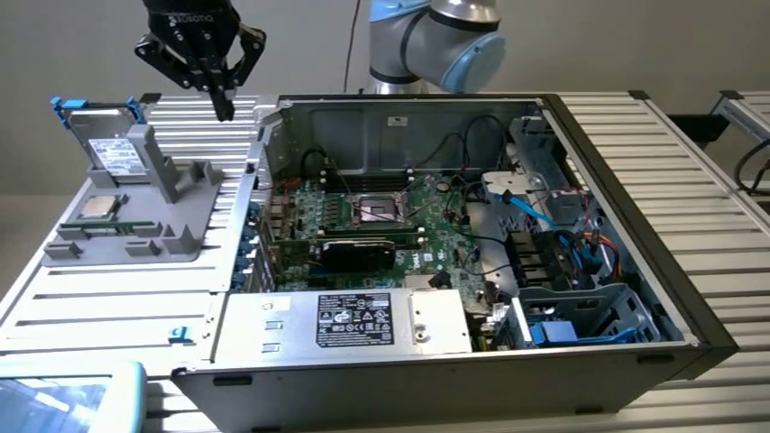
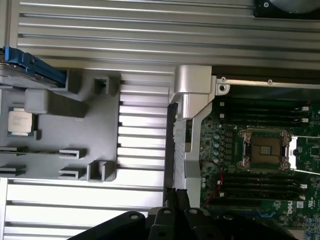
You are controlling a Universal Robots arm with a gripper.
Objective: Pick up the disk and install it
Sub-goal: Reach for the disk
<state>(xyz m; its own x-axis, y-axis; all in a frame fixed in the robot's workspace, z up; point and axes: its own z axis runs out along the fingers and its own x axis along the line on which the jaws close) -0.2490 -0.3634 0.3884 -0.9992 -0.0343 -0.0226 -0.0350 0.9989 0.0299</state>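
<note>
Exterior view: fingers (image 1: 224,106) pressed together, nothing held, hanging above the ribbed bench (image 1: 108,298) over the gap between the grey fixture (image 1: 151,230) and the open computer case (image 1: 398,117). Disk (image 1: 106,149) stands tilted on edge in the fixture's rear slot with its blue frame uppermost and white label showing, lower than the fingers and off toward the exterior view's left. Processor chip (image 1: 99,207) lies flat on the fixture just in front of it. A blue drive cage (image 1: 578,316) sits in the case's near corner, probably the disk's seat. Judgement: this is the approach to the pick. A good grasp needs the fingers spread wide before they descend, set across the thin faces near the top edge, then a pull along the slot's own tilt so the frame does not bind or disturb the chip. Wrist view: fingers (image 2: 176,197) meet tip to tip over the case wall (image 2: 192,90). The disk (image 2: 30,67) shows as a blue edge at the fixture's (image 2: 50,135) far corner, well apart from them, with the chip (image 2: 20,122) near it. The CPU socket (image 2: 262,147) is open on the motherboard. Bench is grooved aluminium, bright and slick-looking. A plain pale wall stands behind it, and a second ribbed section lies to the exterior view's right.
</note>
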